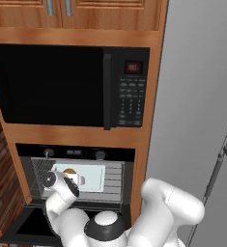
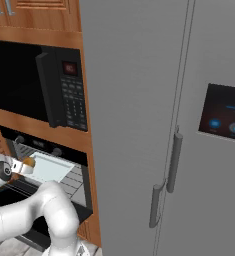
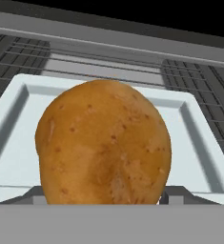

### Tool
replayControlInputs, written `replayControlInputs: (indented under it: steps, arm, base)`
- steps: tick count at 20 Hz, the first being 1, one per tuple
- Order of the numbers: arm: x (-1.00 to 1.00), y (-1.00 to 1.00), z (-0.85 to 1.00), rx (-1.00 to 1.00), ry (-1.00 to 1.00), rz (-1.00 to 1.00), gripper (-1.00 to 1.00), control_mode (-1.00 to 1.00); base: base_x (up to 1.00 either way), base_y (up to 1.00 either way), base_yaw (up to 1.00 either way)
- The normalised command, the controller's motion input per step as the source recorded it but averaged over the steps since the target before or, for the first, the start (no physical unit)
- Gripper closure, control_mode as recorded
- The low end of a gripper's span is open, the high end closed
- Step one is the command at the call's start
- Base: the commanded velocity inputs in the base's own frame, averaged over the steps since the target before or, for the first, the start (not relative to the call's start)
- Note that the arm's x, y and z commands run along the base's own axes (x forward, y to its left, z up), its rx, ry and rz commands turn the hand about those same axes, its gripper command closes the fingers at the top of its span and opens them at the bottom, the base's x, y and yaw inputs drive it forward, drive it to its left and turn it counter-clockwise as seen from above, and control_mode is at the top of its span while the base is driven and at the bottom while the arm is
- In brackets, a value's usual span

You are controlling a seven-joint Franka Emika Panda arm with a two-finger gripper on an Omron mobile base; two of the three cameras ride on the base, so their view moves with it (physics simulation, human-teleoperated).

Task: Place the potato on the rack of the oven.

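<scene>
Wood-framed kitchen wall, black microwave [image 1: 69, 84] above, tall grey refrigerator [image 2: 159, 120] to the right; below the microwave, the oven [image 1: 74, 153] with door dropped open and the wire rack [image 1: 115, 181] showing inside, a pale rectangular tray [image 1: 88, 177] lying on it. Just inside the oven mouth, above the tray's near edge, gripper [image 1: 72, 177] clenched on the potato [image 3: 104, 145]. Golden-brown skin large in the hand view, tray and rack bars [image 3: 199, 90] behind it.

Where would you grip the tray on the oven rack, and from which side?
Grip the tray by its near raised rim, coming in from the open oven front. It lies flat on the rack with its walls low. The gripper holds the potato now.
</scene>
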Motion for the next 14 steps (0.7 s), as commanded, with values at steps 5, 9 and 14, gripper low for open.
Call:
replayControlInputs:
  steps: [5, 9, 14]
  arm:
    - [0.24, 0.0, -0.26, 0.0, 0.0, 0.0, 1.0, -1.0]
    - [0.3, -0.03, -0.1, 0.0, 0.01, 0.0, 1.0, -1.0]
    - [0.29, 0.0, -0.17, 0.0, 0.04, 0.0, 1.0, -1.0]
  base:
    - [0.0, 0.0, 0.0]
    - [0.0, 0.0, 0.0]
    - [0.0, 0.0, 0.0]
